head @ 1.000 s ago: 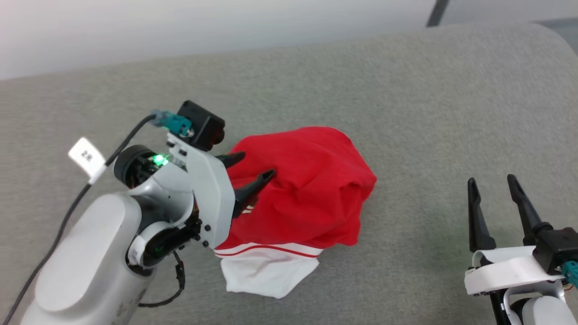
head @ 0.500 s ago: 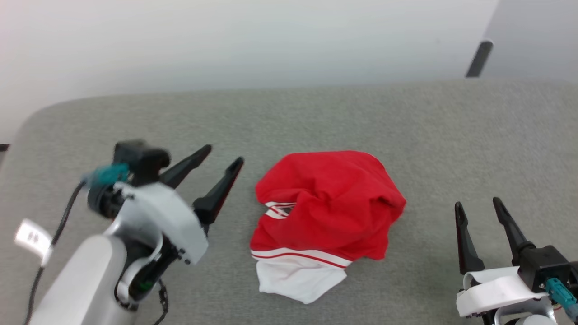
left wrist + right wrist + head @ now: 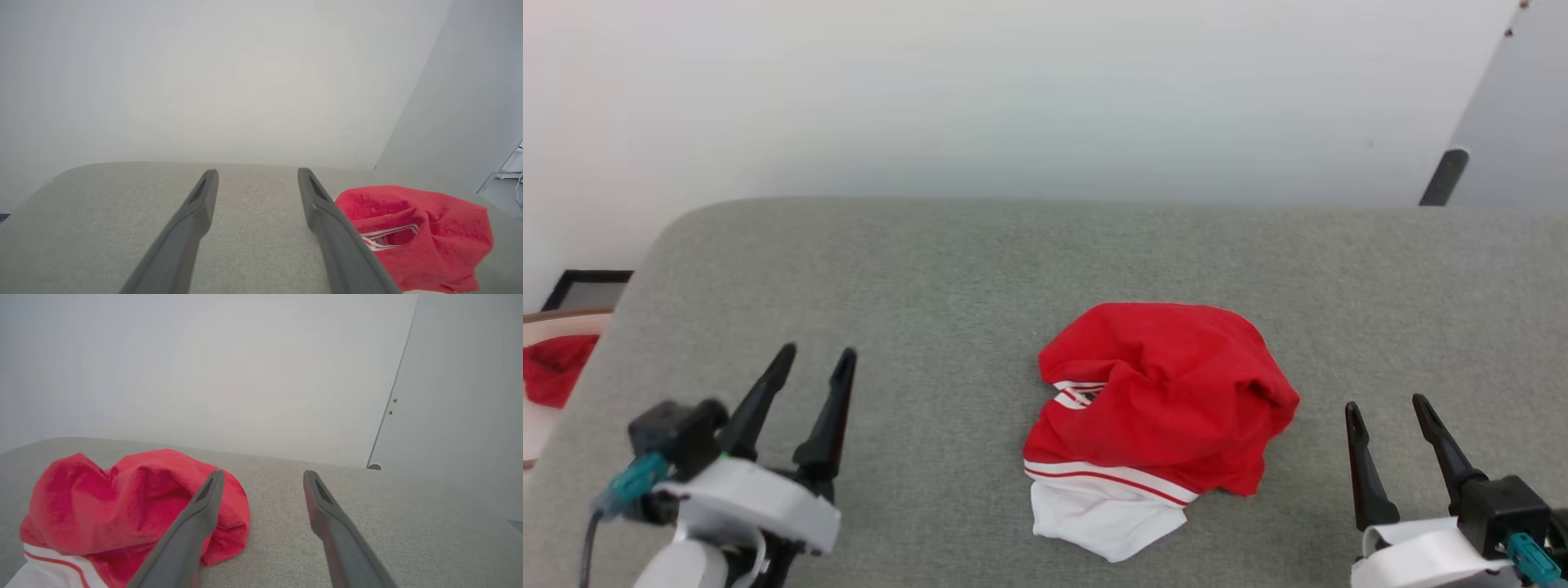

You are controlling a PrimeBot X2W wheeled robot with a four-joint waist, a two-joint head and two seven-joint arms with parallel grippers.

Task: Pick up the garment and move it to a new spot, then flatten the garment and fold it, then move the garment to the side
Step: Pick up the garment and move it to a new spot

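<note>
Bright, even, diffuse light; shadows faint and soft. Head view sharp, pinkish tint along left edge. Wrist views hazy, low contrast.

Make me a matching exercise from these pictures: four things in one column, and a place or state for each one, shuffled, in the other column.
Things
1. garment
2. left hand
3. right hand
4. grey table top

Places or states
A. open, at the lower right of the head view, apart from the garment
B. crumpled in a red heap, white sleeve sticking out at the near side
C. open, at the lower left of the head view, holding nothing
D. lies beneath the heap

Pairs: 1-B, 2-C, 3-A, 4-D
</note>
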